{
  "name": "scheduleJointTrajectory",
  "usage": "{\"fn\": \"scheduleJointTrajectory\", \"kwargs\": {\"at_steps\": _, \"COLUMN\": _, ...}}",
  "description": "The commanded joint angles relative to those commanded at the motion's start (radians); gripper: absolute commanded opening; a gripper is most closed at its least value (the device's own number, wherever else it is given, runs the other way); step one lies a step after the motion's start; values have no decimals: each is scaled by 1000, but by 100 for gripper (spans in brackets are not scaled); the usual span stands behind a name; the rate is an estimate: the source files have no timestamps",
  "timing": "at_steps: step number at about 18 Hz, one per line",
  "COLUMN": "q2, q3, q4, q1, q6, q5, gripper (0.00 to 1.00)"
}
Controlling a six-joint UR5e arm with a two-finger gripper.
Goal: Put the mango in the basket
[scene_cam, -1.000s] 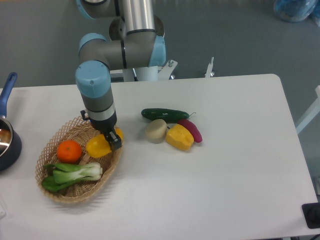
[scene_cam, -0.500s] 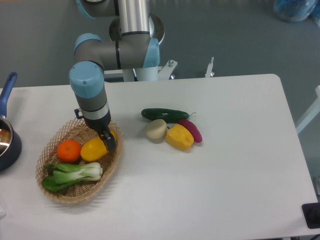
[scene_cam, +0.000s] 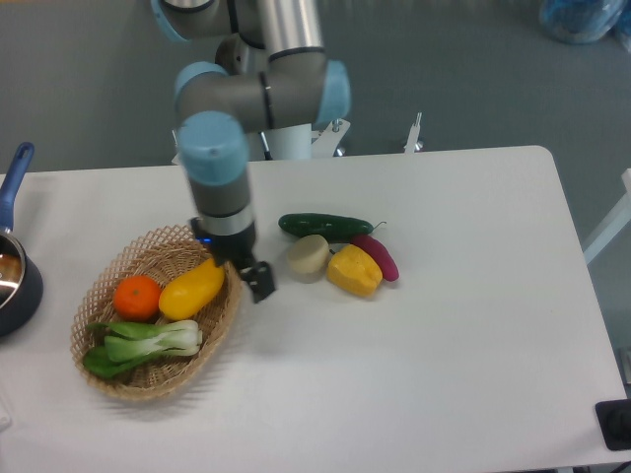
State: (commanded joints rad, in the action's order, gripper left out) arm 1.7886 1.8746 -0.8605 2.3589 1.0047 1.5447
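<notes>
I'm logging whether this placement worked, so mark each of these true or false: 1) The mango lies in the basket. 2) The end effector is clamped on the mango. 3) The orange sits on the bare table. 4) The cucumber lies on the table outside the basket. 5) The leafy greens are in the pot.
1) True: the mango lies in the basket, beside the orange.
2) False: the end effector is off the mango, to its right past the basket's rim, holding nothing.
3) False: the orange is in the basket.
4) True: the cucumber lies on the table by the other produce.
5) False: the leafy greens are in the basket; the pot is at the left edge.
</notes>
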Motion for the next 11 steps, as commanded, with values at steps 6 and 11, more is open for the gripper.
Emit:
{"fn": "scheduleJointTrajectory", "kwargs": {"at_steps": 6, "q2": 5, "q3": -48, "q4": -8, "q1": 146, "q6": 118, "q5": -25, "gripper": 100}}
{"fn": "scheduleJointTrajectory", "kwargs": {"at_steps": 11, "q2": 23, "q3": -84, "q4": -11, "q1": 256, "q6": 250, "q5": -25, "gripper": 100}}
